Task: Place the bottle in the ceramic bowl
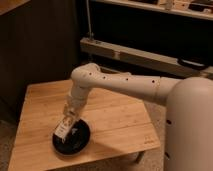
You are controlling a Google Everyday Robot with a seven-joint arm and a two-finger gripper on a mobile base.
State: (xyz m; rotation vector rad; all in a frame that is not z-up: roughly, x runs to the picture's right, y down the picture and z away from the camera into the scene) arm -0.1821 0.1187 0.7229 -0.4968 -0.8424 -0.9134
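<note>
The black ceramic bowl (75,140) sits near the front left corner of the wooden table (117,117). My gripper (66,123) hangs at the end of the white arm (120,82), which reaches down from the right, right over the bowl's left part. It is opening around the cream-white bottle (63,128). The bottle is tilted, and its lower end is inside or just above the bowl; I cannot tell if it touches. The gripper and bottle hide part of the bowl's inside.
My white body (190,125) fills the right side. A dark cabinet wall stands behind the table at left. A metal shelf rail (140,55) runs behind at right. The table's front edge (85,159) is close to the bowl.
</note>
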